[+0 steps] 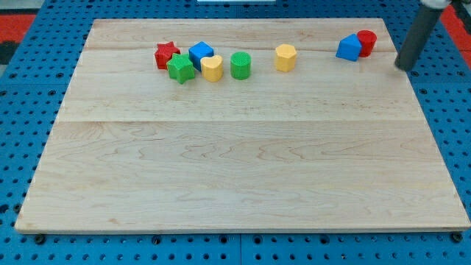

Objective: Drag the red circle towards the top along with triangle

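The red circle (367,42) sits near the view's top right of the wooden board (243,169), touching the blue triangle (349,48) on its left side. My tip (402,67) is at the right edge of the board, to the right of and slightly below the red circle, a short gap away from it. The rod rises from the tip toward the view's top right corner.
At the top left is a cluster: a red star (166,54), a blue block (200,53), a green star (180,69), a yellow heart (212,68) and a green cylinder (241,65). A yellow hexagon (285,57) stands alone at top centre.
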Available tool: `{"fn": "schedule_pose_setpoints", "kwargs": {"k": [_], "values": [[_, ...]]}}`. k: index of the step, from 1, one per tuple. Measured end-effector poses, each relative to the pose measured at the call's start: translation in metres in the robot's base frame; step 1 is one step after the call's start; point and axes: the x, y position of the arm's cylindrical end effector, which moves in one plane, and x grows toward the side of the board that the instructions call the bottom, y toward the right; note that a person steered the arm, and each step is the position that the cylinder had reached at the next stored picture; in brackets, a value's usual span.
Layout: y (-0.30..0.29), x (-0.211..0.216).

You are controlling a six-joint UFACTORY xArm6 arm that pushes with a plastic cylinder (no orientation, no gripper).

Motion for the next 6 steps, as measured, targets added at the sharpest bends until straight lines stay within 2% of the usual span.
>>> {"fn": "schedule_pose_setpoints", "kwargs": {"k": [1,2,3,4,5,6], "values": [[-0.086,-0.025],[-0.140,-0.061],[-0.100,-0.023],[-0.090,-0.004],[-0.162,-0.011],[-0.200,-0.023]]}}
